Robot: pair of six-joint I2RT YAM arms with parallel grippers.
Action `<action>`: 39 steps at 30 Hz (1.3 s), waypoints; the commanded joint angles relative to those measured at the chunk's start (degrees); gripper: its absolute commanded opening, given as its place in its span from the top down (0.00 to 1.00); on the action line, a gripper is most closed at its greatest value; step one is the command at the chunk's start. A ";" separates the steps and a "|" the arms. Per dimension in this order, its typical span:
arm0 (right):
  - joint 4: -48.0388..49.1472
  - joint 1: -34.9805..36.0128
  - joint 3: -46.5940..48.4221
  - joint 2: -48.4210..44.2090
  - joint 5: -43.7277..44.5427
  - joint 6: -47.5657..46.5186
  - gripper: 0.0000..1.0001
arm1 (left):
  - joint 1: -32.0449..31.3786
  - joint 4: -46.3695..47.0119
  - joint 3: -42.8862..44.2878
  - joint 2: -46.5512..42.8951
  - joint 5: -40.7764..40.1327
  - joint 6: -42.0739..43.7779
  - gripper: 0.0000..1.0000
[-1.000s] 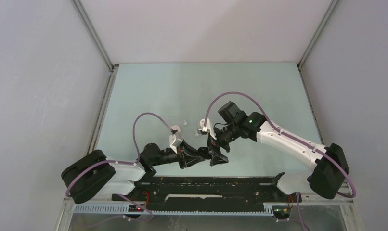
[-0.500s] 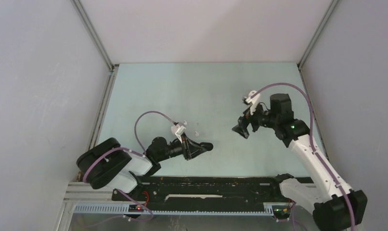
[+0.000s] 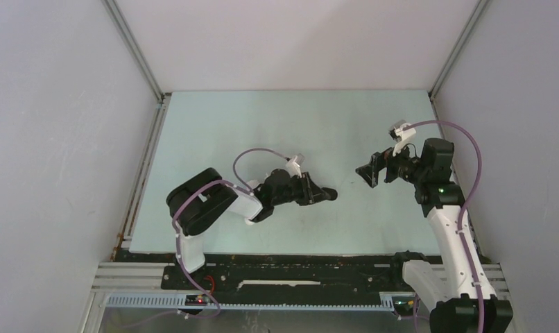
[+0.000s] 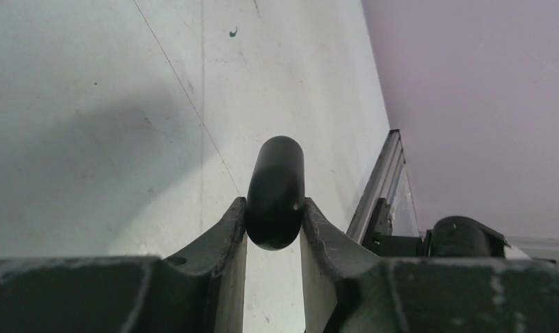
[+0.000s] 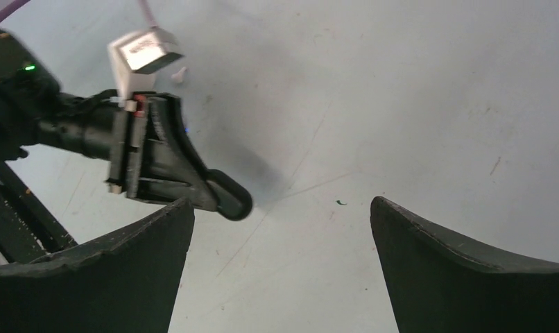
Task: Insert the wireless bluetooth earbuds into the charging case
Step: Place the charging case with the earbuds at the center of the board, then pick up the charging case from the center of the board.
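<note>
The left gripper [image 3: 323, 195] reaches out over the pale blue-green tabletop [image 3: 263, 125], close to the middle and a little toward the near edge. Its two dark fingers [image 4: 228, 232] are pressed in on a black, rounded plastic charging case [image 4: 275, 187], one finger on each side. The charging case sticks out past the fingertips, with its round end pointing toward the right edge of the tabletop. In the right wrist view its shadow falls on the tabletop a little way off from it, so it looks lifted, not lying down. The lid looks shut, but the seam is too hard to see to be sure. The right gripper [image 3: 368, 172] is nearer the right edge of the tabletop and faces the left gripper, with a gap of bare tabletop between them. Its two black fingers [image 5: 124, 257] are spread far apart and nothing is between them. A tiny white plastic earbud [image 5: 179, 71], or what looks like one, lies on the tabletop just beside the small white camera block [image 5: 141, 59] on the left wrist. It is too small to tell more about it, and the view from above does not show it. A purple cable [image 3: 252, 154] loops up from the left arm, and another purple cable [image 3: 464, 139] curves over the right arm. A small green mark [image 5: 340, 202] sits on the tabletop near the charging case.
</note>
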 commanded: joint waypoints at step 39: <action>-1.13 -0.21 -1.54 -2.34 -11.46 -6.15 0.01 | 2.37 -79.57 3.07 -37.94 -41.67 21.72 0.40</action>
